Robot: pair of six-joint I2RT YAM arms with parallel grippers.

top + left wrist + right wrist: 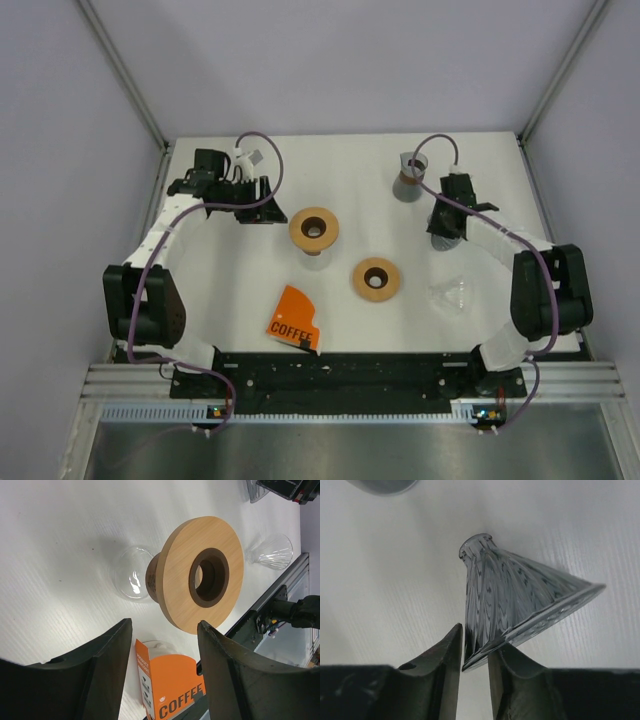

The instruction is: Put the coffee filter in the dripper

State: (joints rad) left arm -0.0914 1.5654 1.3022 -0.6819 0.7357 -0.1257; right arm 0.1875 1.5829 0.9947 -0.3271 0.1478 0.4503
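A dark ribbed glass dripper lies tilted on the white table at the right. My right gripper is closing on its rim, one finger on each side of the edge. From above, that gripper sits over the dripper. White coffee filters peek from an orange box marked COFFEE near the front edge. My left gripper stands open with nothing between its fingers, at the back left.
A wooden ring on a clear glass base stands just ahead of the left gripper. A second wooden ring lies mid-table. A clear glass cone rests at the right. A grey cup stands behind the right gripper.
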